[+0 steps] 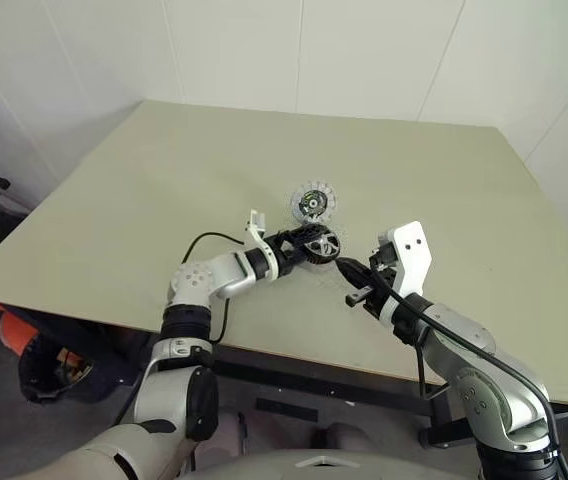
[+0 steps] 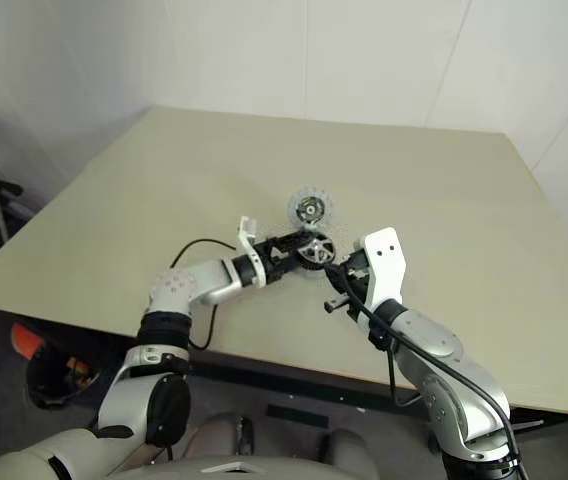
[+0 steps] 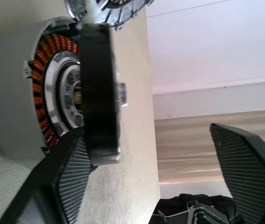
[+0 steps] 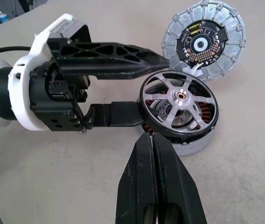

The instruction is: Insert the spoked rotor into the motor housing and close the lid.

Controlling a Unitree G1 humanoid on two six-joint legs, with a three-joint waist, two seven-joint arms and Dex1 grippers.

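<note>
The right end effector (image 4: 153, 140) is resting pressed together near the motor housing (image 4: 188, 142). The spoked rotor (image 4: 179, 103) is sitting tilted atop the housing, between the spread fingers of the left end effector (image 4: 137, 86). Beyond, the lid (image 4: 202, 42) is lying on the counter (image 1: 164, 200).

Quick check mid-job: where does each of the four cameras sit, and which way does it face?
Left eye and right eye views: on the head, looking forward and down over the beige table; both arms show.
Left wrist view: along the left gripper, jaws open, at the silver six-spoked rotor against the copper-wound light grey motor housing.
Right wrist view: along the shut right gripper, facing the left gripper.
Shared: both wrist views show rotor, housing and the grey-white segmented round lid.
</note>
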